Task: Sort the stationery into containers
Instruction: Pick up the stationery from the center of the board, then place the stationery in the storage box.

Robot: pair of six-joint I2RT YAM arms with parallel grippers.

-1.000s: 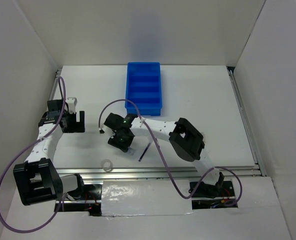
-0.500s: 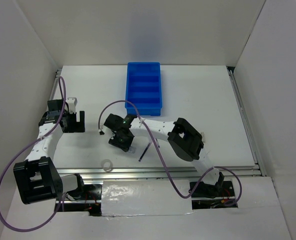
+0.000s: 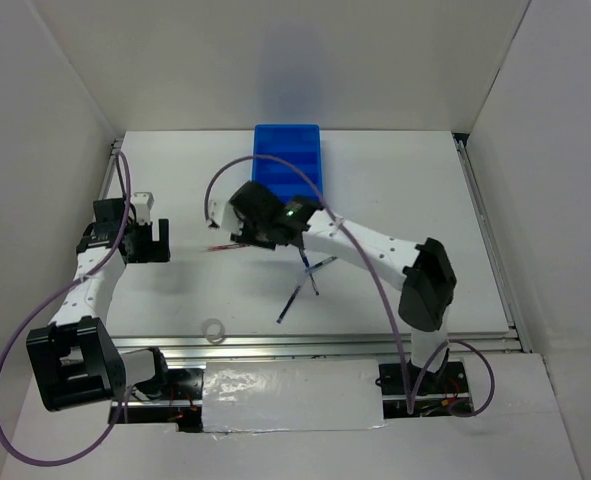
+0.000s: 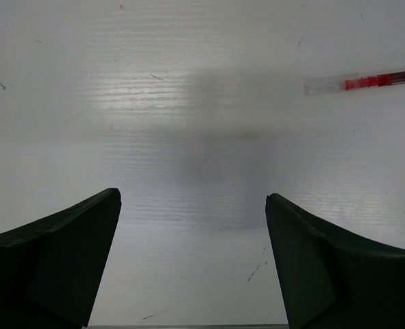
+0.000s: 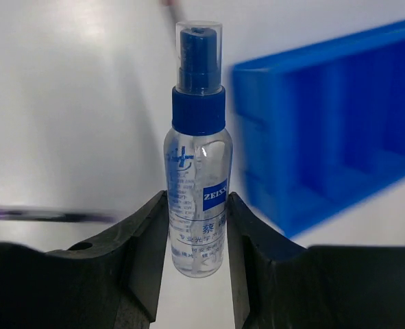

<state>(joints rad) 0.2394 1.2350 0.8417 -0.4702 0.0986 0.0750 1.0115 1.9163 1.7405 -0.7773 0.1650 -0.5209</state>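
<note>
Near the middle of the desk, just by the near end of the blue tray, the right claw was shut partway on a small clear bottle with a dark blue cap. Both fingers pressed on the lower half of the bottle, and its cap stuck out past their tips. The bottle was not in the tray.

Toward the left edge of the desk, the left claw was open very wide and had hold of nothing. Only bare white desk showed between its fingers.

A red pen lay flat on the desk between the two claws, just left of the right one. Some thin dark pens lay closer to the near edge, and two of them crossed. A clear tape ring lay close to the near edge, left of the middle and apart from the pens.
</note>
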